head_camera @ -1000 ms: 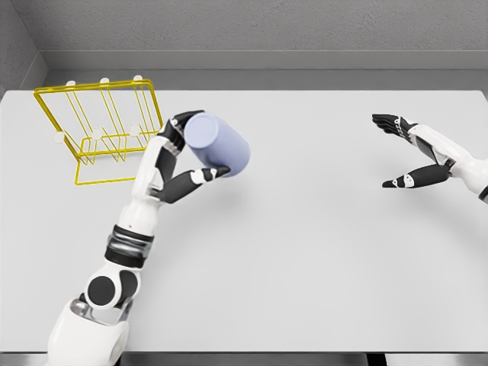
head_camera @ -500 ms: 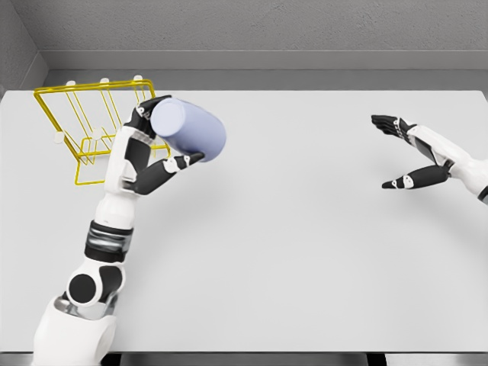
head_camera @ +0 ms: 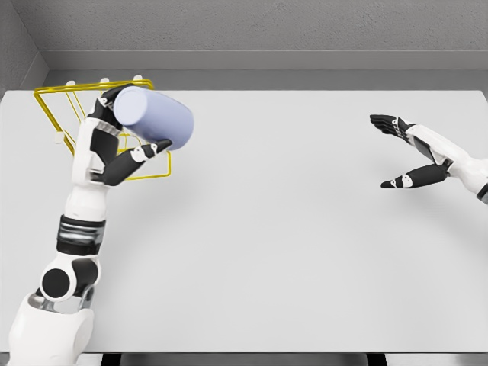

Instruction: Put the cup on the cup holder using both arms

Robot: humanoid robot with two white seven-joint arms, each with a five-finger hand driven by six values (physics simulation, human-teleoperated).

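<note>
Lilac cup [head_camera: 155, 122] lies tilted sideways in the left hand [head_camera: 114, 149], fingers wrapped around it, directly before the yellow cup holder [head_camera: 57, 114]; right hand [head_camera: 412, 152] rests open, well apart.

A white table [head_camera: 305, 252] stands against grey walls [head_camera: 267, 27].

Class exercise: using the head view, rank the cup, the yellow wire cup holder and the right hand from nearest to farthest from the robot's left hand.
1. Cup: held in the left hand.
2. Cup holder: just behind the hand, far left.
3. Right hand: open, far right of the table.
</note>
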